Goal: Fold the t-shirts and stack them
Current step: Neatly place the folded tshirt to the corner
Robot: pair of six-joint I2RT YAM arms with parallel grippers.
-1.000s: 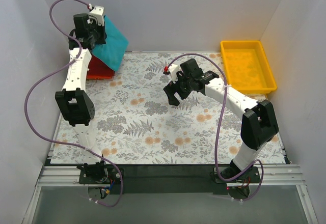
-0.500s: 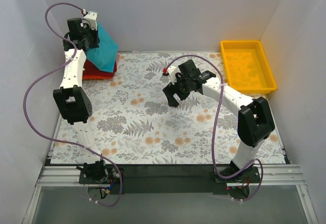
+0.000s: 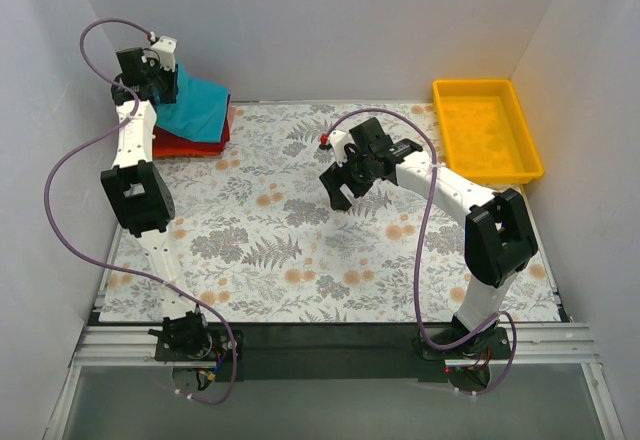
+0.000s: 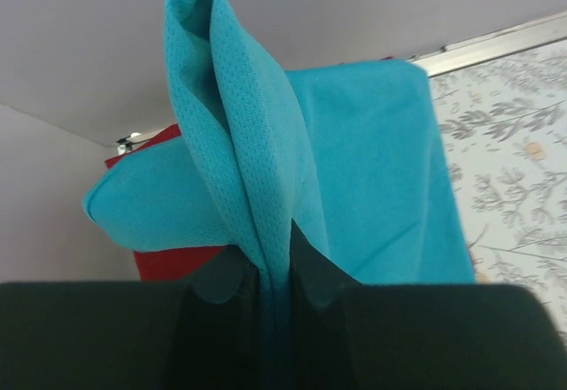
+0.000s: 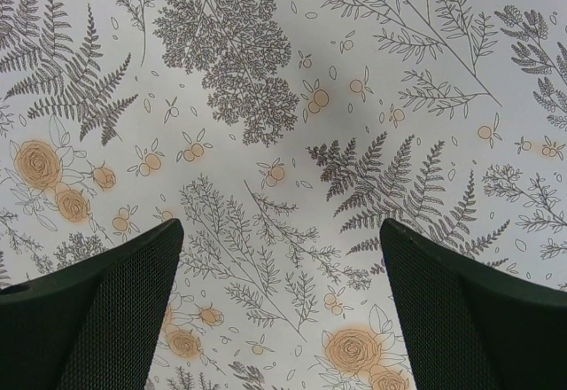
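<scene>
Only the wrist view shows the left fingers (image 4: pixel 314 282) pinching a fold of the teal tee (image 4: pixel 372 168), now lowered onto the red shirt (image 3: pixel 188 146) at the bench's (image 3: pixel 300 250) far-left corner, while the right fingers (image 5: pixel 97 319) gape wide.

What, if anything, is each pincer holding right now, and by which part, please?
The left pincer pinches the teal t-shirt by a bunched fold; the right pincer holds nothing.

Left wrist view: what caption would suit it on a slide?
Left claw pinching a fold of the teal-blue t-shirt over a dark red shirt, floral table covering at right.
</scene>
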